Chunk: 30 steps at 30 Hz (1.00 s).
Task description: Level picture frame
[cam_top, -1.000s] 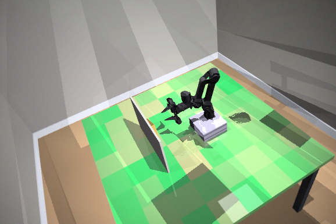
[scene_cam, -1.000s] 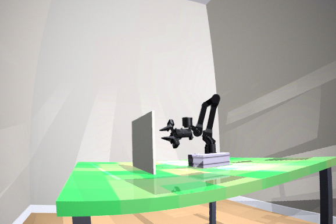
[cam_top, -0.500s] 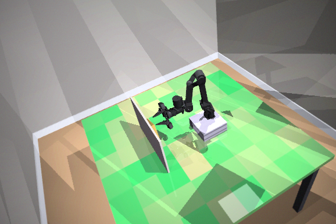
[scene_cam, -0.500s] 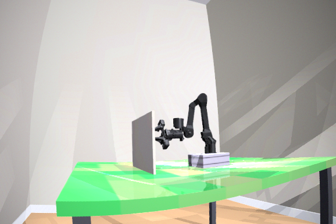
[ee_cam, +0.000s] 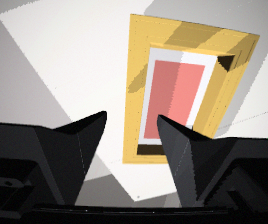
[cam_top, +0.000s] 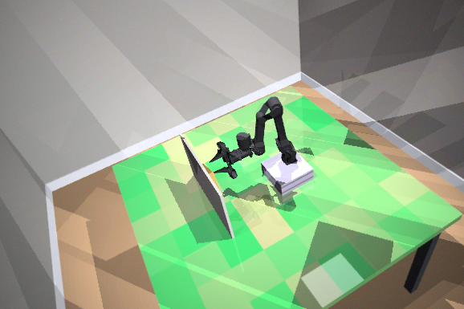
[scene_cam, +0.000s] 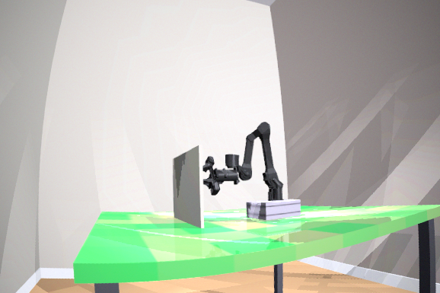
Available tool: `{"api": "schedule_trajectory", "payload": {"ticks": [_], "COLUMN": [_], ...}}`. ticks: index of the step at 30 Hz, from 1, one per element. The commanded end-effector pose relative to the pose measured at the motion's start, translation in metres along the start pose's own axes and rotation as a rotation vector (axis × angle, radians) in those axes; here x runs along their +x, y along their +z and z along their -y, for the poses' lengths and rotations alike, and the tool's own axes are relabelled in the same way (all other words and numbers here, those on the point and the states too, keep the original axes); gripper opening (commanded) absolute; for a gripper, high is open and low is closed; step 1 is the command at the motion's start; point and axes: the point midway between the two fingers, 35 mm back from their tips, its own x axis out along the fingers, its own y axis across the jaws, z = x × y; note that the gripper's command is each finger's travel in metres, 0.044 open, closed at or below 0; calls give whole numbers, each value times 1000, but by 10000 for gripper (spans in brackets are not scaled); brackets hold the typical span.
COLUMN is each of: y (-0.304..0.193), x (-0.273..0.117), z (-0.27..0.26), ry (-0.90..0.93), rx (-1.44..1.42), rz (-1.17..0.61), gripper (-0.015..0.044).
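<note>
The picture frame (ee_cam: 139,60) has a wide yellow border around a white mat and a red picture. It hangs on an upright panel (ee_cam: 60,60) (cam_top: 209,189) (scene_cam: 188,187); its edges do not run parallel to the panel's in the wrist view, so it looks crooked, but which side is higher is unclear. The top view shows only a sliver of it; the exterior view hides it. My gripper (cam_top: 213,167) (scene_cam: 204,175) (ee_cam: 132,116) is open and holds nothing. Its fingertips point at the panel, close to the frame. The right finger covers the frame's lower part in the wrist view. The screw is hidden.
The arm stands on a pale block (cam_top: 297,179) (scene_cam: 283,209) on the green table (cam_top: 241,255) (scene_cam: 122,259). The panel stands upright on the table, in front of the gripper. Room walls rise behind the table.
</note>
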Motion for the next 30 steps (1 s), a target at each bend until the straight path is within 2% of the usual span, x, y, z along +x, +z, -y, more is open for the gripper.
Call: {"api": "schedule_trajectory", "payload": {"ticks": [1,17,30], "y": [1,0,0], "x": [7,32,33], "z": [0,0,0], "ry": [1,3,3], "rx": [-4,-4,-4], "rz": [3,2,2], "gripper": [260,260,260]}}
